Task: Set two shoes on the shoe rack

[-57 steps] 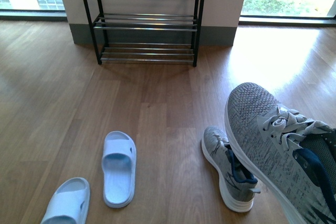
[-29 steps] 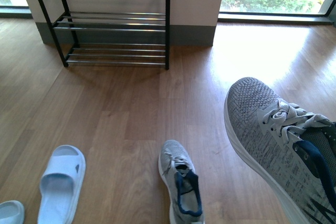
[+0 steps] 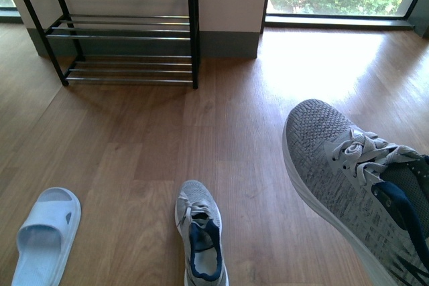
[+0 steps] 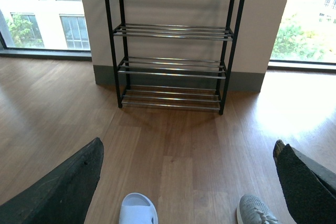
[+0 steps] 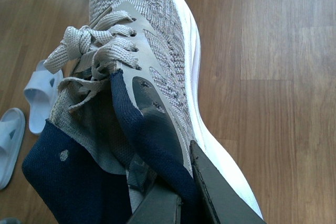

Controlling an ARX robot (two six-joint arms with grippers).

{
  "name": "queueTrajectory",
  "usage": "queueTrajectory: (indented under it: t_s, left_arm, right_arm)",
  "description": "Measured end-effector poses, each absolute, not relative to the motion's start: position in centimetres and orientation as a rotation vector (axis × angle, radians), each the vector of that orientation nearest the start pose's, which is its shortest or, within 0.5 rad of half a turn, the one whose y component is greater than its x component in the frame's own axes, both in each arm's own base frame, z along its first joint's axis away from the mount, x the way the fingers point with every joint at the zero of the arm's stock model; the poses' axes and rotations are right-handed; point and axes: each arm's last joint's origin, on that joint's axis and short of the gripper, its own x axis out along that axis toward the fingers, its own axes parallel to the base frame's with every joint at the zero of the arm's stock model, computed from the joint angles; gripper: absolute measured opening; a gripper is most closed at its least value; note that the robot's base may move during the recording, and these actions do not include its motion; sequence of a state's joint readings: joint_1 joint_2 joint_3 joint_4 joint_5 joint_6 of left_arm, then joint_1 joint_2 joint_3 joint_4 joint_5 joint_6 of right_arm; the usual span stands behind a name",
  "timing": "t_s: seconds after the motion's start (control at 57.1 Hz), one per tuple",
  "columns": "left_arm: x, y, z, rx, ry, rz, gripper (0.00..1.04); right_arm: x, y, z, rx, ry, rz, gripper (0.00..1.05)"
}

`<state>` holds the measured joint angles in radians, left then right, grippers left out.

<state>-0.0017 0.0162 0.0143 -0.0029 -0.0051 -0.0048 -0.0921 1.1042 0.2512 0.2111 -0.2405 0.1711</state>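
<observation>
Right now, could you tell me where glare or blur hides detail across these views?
Front view: window sunlight washes out the wood floor right of the shoe rack. Left wrist view: the left gripper has dark, soft-edged fingers. Right wrist view: the held grey sneaker is sharp, evenly lit.

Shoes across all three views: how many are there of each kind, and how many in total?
Grey sneakers: 2 (held sneaker, floor sneaker)
Pale blue slides: 2
Total: 4
</observation>
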Motion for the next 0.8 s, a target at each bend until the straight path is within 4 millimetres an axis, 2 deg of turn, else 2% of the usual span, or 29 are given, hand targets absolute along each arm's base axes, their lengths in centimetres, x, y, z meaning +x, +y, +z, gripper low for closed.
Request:
queueTrajectory:
  t_s: [0.017, 0.07, 0.122, 0.315, 0.35, 0.402, 0.455, 0.542, 0.63, 0.682, 0.805]
  left_arm:
    - [9.8, 0.0, 16.6, -0.012, 0.020, 0.014, 0.95]
    - [10.1, -0.4, 16.7, -0.093, 0.251, 0.175, 0.95]
    - [11.1, -1.0, 17.1, -0.119, 0.324, 0.229, 0.95]
    - [16.4, -5.0, 17.9, -0.142, 0.424, 0.123, 0.95]
    - [18.2, -6.5, 17.6, -0.136, 0.464, 0.075, 0.95]
    - [21.0, -8.8, 16.5, -0.129, 0.532, 0.022, 0.95]
    - [23.8, -11.2, 14.0, -0.104, 0.648, -0.019, 0.95]
    - [26.2, -13.6, 11.3, -0.084, 0.749, -0.045, 0.95]
    - [27.8, -15.7, 8.8, -0.067, 0.810, -0.076, 0.95]
    - [28.6, -17.3, 6.6, -0.045, 0.870, -0.092, 0.95]
    - [29.2, -19.9, 2.7, 0.016, 0.951, -0.118, 0.95]
  right_arm:
    - [18.4, -1.0, 13.7, 0.271, 0.646, 0.088, 0.01]
    - [18.4, -1.0, 13.7, 0.271, 0.645, 0.087, 0.01]
    - [18.4, -1.0, 13.7, 0.269, 0.645, 0.081, 0.01]
    - [18.4, -1.0, 13.7, 0.270, 0.645, 0.083, 0.01]
    - [18.4, -1.0, 13.7, 0.270, 0.645, 0.084, 0.01]
    - [18.4, -1.0, 13.7, 0.270, 0.645, 0.084, 0.01]
    - [18.4, -1.0, 13.7, 0.270, 0.645, 0.084, 0.01]
    - [18.4, -1.0, 13.7, 0.270, 0.645, 0.084, 0.01]
    - [18.4, -1.0, 13.7, 0.270, 0.645, 0.084, 0.01]
    - [18.4, -1.0, 13.7, 0.270, 0.645, 0.084, 0.01]
    - [18.4, -1.0, 13.7, 0.270, 0.645, 0.084, 0.01]
